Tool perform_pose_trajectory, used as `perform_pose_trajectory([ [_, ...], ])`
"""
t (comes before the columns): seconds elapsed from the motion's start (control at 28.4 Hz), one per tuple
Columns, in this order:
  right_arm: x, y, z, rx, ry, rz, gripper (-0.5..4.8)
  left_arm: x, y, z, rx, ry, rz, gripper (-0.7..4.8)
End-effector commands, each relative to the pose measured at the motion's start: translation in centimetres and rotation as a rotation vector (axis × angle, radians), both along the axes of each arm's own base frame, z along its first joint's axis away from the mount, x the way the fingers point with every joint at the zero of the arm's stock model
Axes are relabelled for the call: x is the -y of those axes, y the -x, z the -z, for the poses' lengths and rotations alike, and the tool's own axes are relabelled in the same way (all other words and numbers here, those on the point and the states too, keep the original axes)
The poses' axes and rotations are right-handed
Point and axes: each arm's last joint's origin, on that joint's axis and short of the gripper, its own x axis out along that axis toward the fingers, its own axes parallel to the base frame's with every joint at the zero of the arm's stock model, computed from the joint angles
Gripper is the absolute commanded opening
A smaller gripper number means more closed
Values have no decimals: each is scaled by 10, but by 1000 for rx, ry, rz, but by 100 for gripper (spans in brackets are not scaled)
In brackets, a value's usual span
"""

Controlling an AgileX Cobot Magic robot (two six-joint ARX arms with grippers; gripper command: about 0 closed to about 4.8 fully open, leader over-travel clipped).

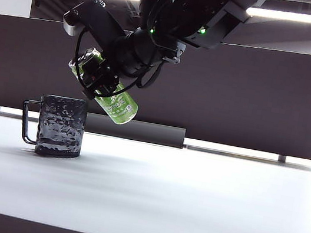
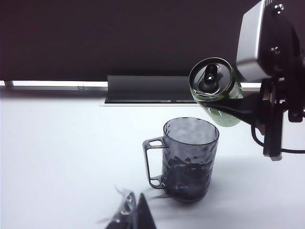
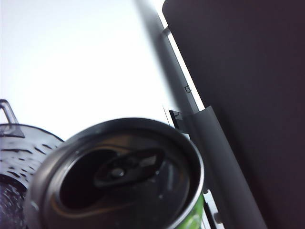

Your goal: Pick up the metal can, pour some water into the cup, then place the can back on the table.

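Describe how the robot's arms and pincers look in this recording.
The right arm is black with rounded joint housings, two small green indicator lights, loose black cables looping near the wrist, and a silver-grey camera box. Its right pincer has flat black fingers. Of the left pincer, only dark fingertips with clear film show.

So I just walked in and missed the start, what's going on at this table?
The robot's right hand holds the green metal can in the air, tilted with its open top toward the cup, above and just beside its rim. No stream of water shows. The dark dimpled cup stands upright on the white table, handle pointing away from the can. The left hand is held above the table, touching nothing; only its tips show.
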Motion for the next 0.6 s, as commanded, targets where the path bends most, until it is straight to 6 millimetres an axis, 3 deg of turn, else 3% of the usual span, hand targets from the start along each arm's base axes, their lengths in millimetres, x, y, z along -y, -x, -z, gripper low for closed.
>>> perform_pose_trajectory([
  [0.04, -1, 0, -12, 74, -21, -5, 184, 0, 0, -2, 12, 5, 1, -5],
  [0.6, -1, 0, -13, 124, 28, 1, 184, 0, 0, -2, 12, 5, 1, -5],
])
